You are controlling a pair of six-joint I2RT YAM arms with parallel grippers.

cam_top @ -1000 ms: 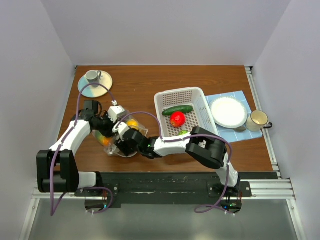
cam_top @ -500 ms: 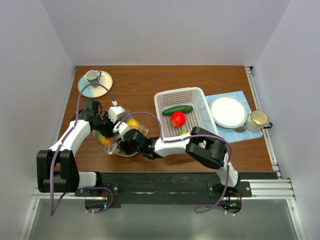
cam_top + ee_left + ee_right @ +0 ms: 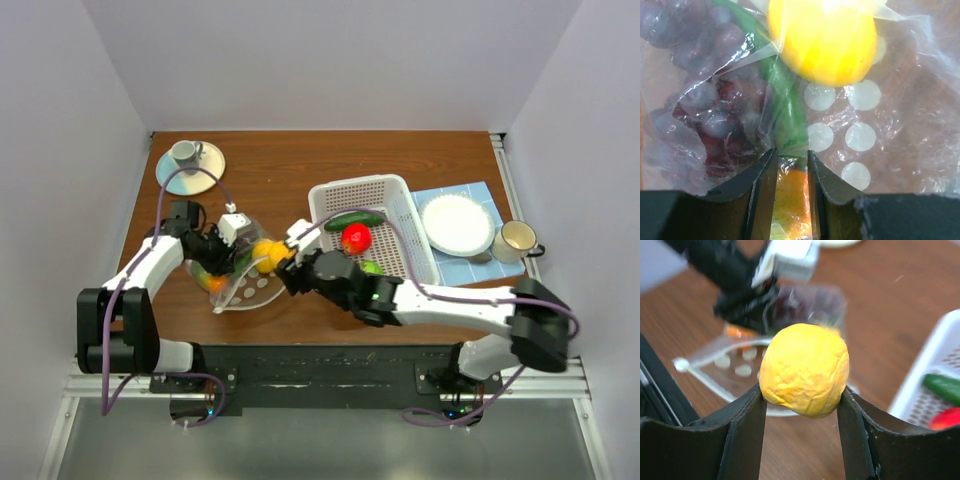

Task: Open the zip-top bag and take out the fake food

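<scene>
The zip-top bag, clear with pale dots, lies on the table left of centre. My left gripper is shut on its plastic, with an orange piece showing through between the fingers. Inside the bag are purple grapes, a green leaf and a yellow lemon. My right gripper is just right of the bag's mouth, shut on a yellow-orange fruit held above the table. The cucumber, a red round fruit and a green one lie in the white basket.
A cup on a saucer stands at the back left. Right of the basket are a white plate on a blue cloth and a mug. The basket's corner shows close on the right in the right wrist view.
My right gripper has pulled out of the bag and moved right with the yellow-orange fruit in it, and its arm has risen. The left gripper has kept its hold on the bag.
</scene>
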